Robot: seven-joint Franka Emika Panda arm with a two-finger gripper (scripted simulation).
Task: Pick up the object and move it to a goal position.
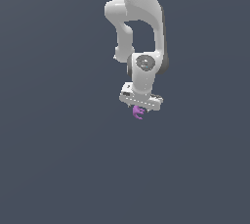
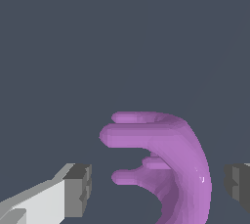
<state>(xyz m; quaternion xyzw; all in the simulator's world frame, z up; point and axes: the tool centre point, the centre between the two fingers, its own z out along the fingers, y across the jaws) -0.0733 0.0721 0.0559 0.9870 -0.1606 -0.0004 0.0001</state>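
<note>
Against a plain dark grey-blue ground, the white robot gripper [image 1: 140, 106] hangs at centre frame with jaws spread, the small purple curled pronged object [image 1: 138, 113] between and just below them, untouched.

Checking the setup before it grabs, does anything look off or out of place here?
Nothing stands out. The purple curled object sits whole between the fingers of the open gripper, apart from both in the wrist view. Nothing else is visible.
</note>
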